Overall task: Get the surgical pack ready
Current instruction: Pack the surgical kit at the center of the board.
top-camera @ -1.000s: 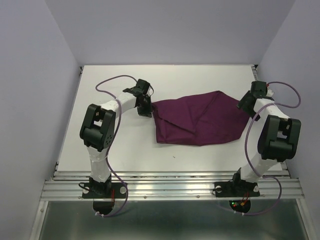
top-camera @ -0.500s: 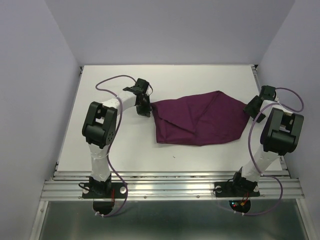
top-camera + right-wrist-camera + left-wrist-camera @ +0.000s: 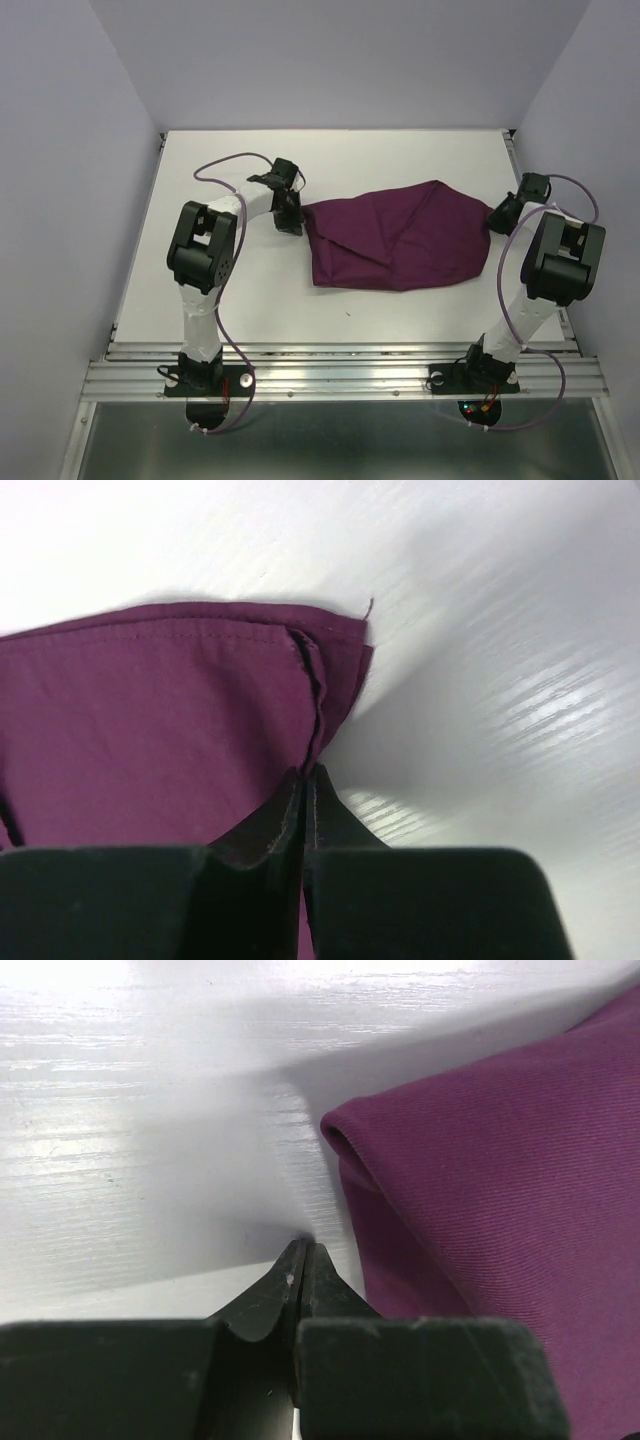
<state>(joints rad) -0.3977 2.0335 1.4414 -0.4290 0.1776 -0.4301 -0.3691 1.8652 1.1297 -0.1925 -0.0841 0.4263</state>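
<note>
One item of the pack in view: a dark-purple cloth (image 3: 400, 240), lying crumpled and partly folded over itself on the white counter (image 3: 250, 290). It sits right of centre, in the middle depth of the counter, between the two arms. Top view shows a fold line running across its left half and a rounded far edge.

Left end effector (image 3: 290, 222): low at the cloth's left end, just beside the folded corner. Left wrist view: the two black fingers (image 3: 265, 1305) are pressed together, tips meeting, nothing between them. Tips point at bare counter; the rounded cloth fold (image 3: 480, 1180) lies just to their right. Contact between fingers and cloth: cannot tell.

Right end effector (image 3: 500, 215): low at the cloth's right end. Right wrist view: fingers (image 3: 260, 825) clenched tip to tip. The stitched hem and layered corner of the cloth (image 3: 180, 710) run down to the fingertips. Whether a bit of fabric is nipped between them: cannot tell, the tips hide that spot. A loose thread sticks up from the cloth corner.
</note>
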